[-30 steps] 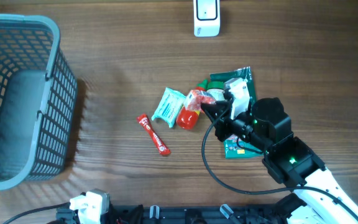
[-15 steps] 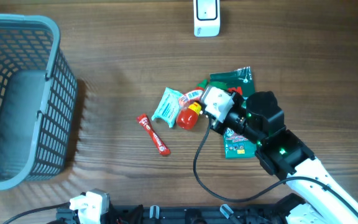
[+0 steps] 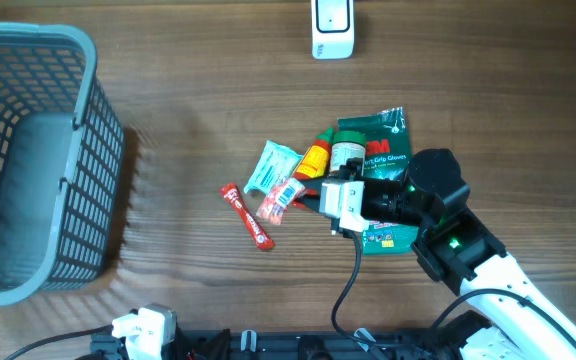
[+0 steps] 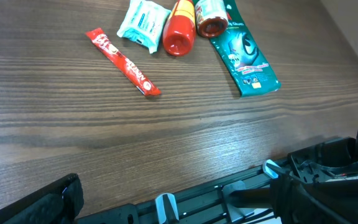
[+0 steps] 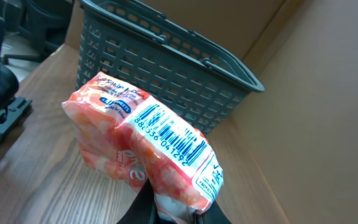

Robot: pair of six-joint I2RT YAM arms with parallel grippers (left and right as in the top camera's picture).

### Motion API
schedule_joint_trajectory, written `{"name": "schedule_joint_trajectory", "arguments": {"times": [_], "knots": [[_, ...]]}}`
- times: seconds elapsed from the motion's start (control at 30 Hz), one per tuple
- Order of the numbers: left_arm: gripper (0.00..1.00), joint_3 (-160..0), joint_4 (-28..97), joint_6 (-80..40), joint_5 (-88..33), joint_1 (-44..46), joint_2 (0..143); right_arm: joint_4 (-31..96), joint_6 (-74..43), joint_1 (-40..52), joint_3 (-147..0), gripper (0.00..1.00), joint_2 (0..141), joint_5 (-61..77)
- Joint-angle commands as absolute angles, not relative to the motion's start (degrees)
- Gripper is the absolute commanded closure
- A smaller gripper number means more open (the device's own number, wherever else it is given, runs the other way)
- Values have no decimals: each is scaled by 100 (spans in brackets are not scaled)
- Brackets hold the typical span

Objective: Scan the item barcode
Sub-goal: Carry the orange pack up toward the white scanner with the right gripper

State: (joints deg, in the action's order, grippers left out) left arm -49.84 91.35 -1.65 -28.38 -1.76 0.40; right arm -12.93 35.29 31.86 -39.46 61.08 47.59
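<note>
Right fingers (image 5: 140, 211) are clenched on the bottom edge of the pink-orange crinkly plastic snack packet (image 5: 148, 149). It is held off the wooden counter (image 3: 188, 110) beside the pile. Left fingers (image 4: 55, 202) are spread wide and hold nothing.

Risks:
- The pinch is on a thin edge, so the packet could droop or slip in a swing.
- The barcode sits on wrinkled film, so a read may fail.
- The white box-shaped barcode scanner (image 3: 331, 28) is well apart at the far edge, so the code needs turning toward it.
- A low pass could knock the bottle.

Counts:
- 1 held packet
- 1 scanner
- 1 grey plastic mesh basket (image 3: 28, 150)
- 1 red stick sachet (image 3: 246, 216)
- 1 teal pouch (image 3: 268, 165)
- 1 red squeeze bottle (image 3: 315, 158)
- 1 small jar (image 3: 346, 155)
- 1 green gloves pack (image 3: 383, 145)
</note>
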Motion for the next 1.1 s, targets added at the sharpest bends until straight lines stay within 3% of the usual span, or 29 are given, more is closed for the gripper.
{"name": "schedule_joint_trajectory", "arguments": {"times": [0.0, 0.43, 0.67, 0.77, 0.8, 0.87, 1.07], "knots": [[0, -4982, 9135, -180, -2845, -172, 27, -1238, 3583, 3203, -3951, 96, 6112, 5004], [0, -4982, 9137, -180, -2845, -172, 27, -261, 3341, 3201, -3951, 96, 6130, 4329], [0, -4982, 9137, -180, -2845, -172, 27, 399, 261, 3203, -3948, 96, 6455, 3918], [0, -4982, 9137, -180, -2845, -172, 27, 648, -1804, 3203, -3946, 96, 6794, 3918], [0, -4982, 9137, -180, -2845, -172, 27, 801, -2265, 3203, -3944, 87, 6912, 3916], [0, -4982, 9137, -180, -2845, -172, 27, 915, -2539, 3203, -3935, 96, 7102, 3920], [0, -4982, 9137, -180, -2845, -172, 27, -119, -4276, 3166, -3935, 96, 7679, 4755]]}}
